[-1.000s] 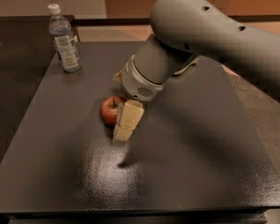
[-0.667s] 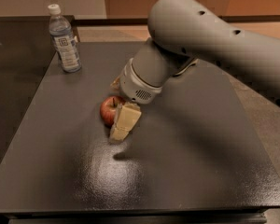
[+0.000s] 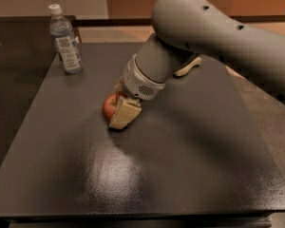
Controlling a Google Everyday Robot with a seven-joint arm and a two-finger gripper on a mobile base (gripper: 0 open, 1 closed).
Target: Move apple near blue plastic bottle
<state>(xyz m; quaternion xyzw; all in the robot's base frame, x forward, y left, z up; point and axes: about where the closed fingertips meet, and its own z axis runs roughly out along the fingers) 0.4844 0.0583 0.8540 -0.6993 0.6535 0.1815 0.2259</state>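
The red apple (image 3: pixel 109 107) rests on the dark table (image 3: pixel 180 170), left of centre. My gripper (image 3: pixel 116 111) reaches down from the grey arm and straddles it. One pale finger (image 3: pixel 124 114) presses the apple's right front side and the other shows just behind it, and the gripper is still closing on the apple. The blue plastic bottle (image 3: pixel 66 41), with a white cap and label, stands upright at the table's far left corner, well apart from the apple.
A pale yellow wavy-edged sponge (image 3: pixel 188 66) lies at the back, mostly hidden behind the arm. A second dark surface (image 3: pixel 14 80) adjoins the table on the left. The table's front edge runs along the bottom of the view.
The gripper has shifted slightly up and left, and its near finger has closed in against the apple. The apple has shifted slightly back, and the bottle has stayed in place.
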